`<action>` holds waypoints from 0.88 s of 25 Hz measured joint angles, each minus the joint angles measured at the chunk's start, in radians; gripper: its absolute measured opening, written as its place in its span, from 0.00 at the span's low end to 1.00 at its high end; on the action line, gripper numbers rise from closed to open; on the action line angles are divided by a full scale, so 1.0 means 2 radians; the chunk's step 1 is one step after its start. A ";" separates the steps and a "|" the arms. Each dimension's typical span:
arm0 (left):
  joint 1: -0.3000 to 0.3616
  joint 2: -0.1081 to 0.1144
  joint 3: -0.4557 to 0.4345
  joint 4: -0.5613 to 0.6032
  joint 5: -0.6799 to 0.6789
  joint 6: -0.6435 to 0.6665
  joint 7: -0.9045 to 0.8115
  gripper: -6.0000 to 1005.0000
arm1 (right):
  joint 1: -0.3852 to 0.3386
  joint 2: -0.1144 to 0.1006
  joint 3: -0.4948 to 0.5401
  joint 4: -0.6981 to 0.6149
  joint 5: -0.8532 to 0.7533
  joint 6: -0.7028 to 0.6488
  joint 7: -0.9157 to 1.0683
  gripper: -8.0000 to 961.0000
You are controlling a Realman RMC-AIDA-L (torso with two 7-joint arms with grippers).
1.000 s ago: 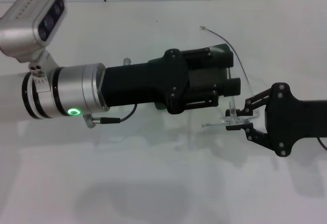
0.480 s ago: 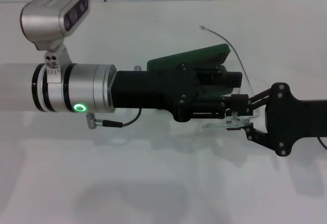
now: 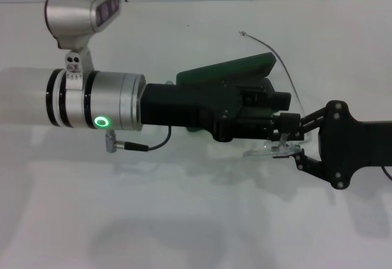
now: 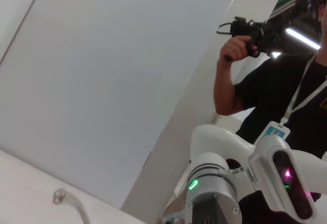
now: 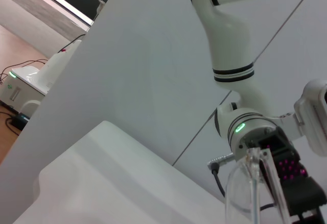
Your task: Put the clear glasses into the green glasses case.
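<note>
The left arm reaches across the white table [image 3: 184, 220] from the left side of the head view. The left gripper [image 3: 269, 113] sits over the green glasses case [image 3: 226, 73]. Its jaws are apart.

The green glasses case lies on the table near the centre of the head view. Its lid is raised and tilted, with the upper edge visible above the left gripper. The lower half of the case is mostly covered by the gripper.

The right arm enters from the right side. The right gripper [image 3: 288, 139] is clamped on the clear glasses [image 3: 288, 97], gripping them at the lower front edge. The glasses are upright, just beside the open end of the case and touching or nearly touching the left gripper. One clear arm curves upward and away from the lens toward the far side of the table. In the right wrist view the clear lens [image 5: 250, 188] appears close to the camera, with the left arm behind it.

In the left wrist view a person [image 4: 276, 91] stands behind the robot.
</note>
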 joint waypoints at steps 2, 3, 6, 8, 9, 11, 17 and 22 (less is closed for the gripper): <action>0.000 0.000 0.000 0.000 0.002 0.000 -0.001 0.59 | -0.002 0.000 0.000 0.001 0.002 -0.001 -0.005 0.14; -0.001 0.000 0.000 0.000 0.002 0.000 -0.002 0.59 | -0.003 0.000 0.000 0.001 0.002 -0.001 -0.005 0.14; -0.001 0.001 0.000 0.000 -0.002 0.004 0.001 0.59 | -0.005 0.000 0.000 0.001 0.002 -0.001 -0.005 0.14; 0.000 0.002 0.000 0.000 -0.005 0.007 0.004 0.59 | -0.006 0.000 0.000 0.002 0.002 -0.001 -0.005 0.14; 0.001 0.003 0.000 0.000 -0.009 0.011 0.007 0.59 | -0.006 0.000 0.000 0.002 0.002 -0.001 -0.005 0.14; 0.007 0.008 0.000 -0.001 -0.025 0.021 0.018 0.59 | -0.008 -0.001 0.002 0.002 0.002 -0.003 -0.005 0.14; 0.044 0.020 0.000 -0.051 -0.083 0.013 0.047 0.59 | -0.014 -0.002 0.024 -0.003 0.003 -0.082 -0.005 0.14; 0.055 0.012 0.000 -0.059 -0.081 -0.019 0.089 0.59 | -0.008 -0.001 0.022 -0.003 0.046 -0.157 -0.005 0.15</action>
